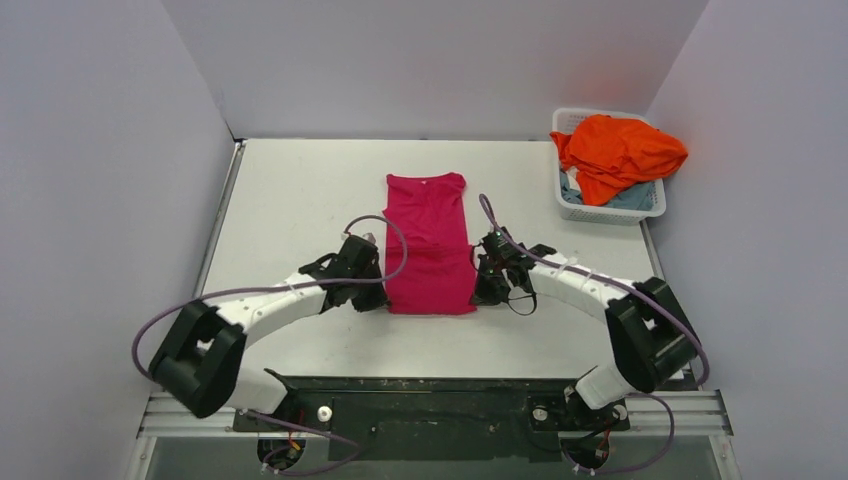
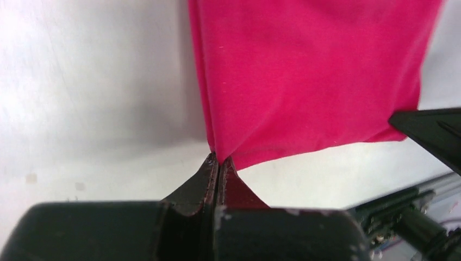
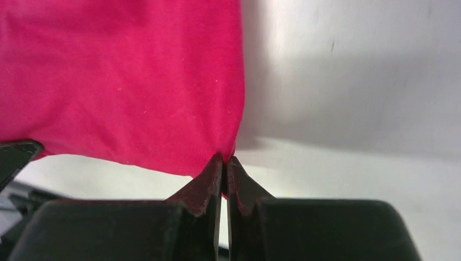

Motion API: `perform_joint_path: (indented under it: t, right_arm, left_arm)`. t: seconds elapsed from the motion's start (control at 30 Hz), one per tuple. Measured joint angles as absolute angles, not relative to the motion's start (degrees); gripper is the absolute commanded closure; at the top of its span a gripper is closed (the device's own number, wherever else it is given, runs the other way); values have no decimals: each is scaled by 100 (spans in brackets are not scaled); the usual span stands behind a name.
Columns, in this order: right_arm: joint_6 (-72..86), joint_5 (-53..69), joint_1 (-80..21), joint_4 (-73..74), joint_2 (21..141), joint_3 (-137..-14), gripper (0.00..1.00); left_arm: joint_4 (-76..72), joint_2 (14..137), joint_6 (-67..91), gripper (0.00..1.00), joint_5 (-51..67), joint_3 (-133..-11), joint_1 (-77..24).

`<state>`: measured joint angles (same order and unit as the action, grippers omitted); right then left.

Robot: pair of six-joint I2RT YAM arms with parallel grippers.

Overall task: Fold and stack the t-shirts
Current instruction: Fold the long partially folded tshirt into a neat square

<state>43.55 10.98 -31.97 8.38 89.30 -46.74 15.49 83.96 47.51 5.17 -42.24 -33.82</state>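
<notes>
A magenta-pink t-shirt (image 1: 428,240) lies flat in a long narrow strip in the middle of the table, collar at the far end. My left gripper (image 1: 381,296) is shut on its near left corner, and the wrist view shows the cloth (image 2: 310,76) pinched at the gripper (image 2: 219,159). At the near right corner, my right gripper (image 1: 478,292) is shut on the shirt too, the hem (image 3: 125,81) caught between its tips (image 3: 224,159). An orange t-shirt (image 1: 618,152) is heaped in the basket, with a pale blue-grey one (image 1: 632,198) under it.
A white lattice basket (image 1: 608,211) stands at the table's far right corner. Grey walls close in the left, back and right sides. A black rail (image 1: 430,400) with the arm bases runs along the near edge.
</notes>
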Motion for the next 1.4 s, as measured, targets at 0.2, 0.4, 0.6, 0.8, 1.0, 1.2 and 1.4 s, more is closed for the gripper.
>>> perform_joint_path:
  t: [0.2, 0.4, 0.6, 0.8, 1.0, 1.2, 1.4]
  right_arm:
    - [4366, 1678, -3562, 2082, 7441, -4407, 100]
    - [4484, 2617, -3704, 2945, 6532, -4331, 100]
    - [4370, 3212, -3607, 3542, 6412, -4886, 100]
    - [4042, 3350, -3013, 3745, 6816, -5708, 100]
    - [3710, 3341, -2620, 3804, 7417, -6379, 100]
    - [3457, 3400, -2344, 3782, 8088, -7000, 100]
    - [3334, 3553, -2071, 3747, 8838, -7498, 100]
  left_arm:
    - [2773, 6381, 4934, 100, 56, -4174, -4180]
    - [3957, 5205, 5203, 100, -47, -4344, -4466]
    - [4300, 4727, 5277, 100, -130, -4609, -4528]
    - [4219, 4936, 5275, 100, -738, -4954, -4451]
    - [3273, 5446, 5271, 100, -816, -4987, -3837]
    - [2506, 6128, 5168, 100, -427, -5011, -3052]
    - [2132, 6829, 4995, 100, -32, -5299, -2602]
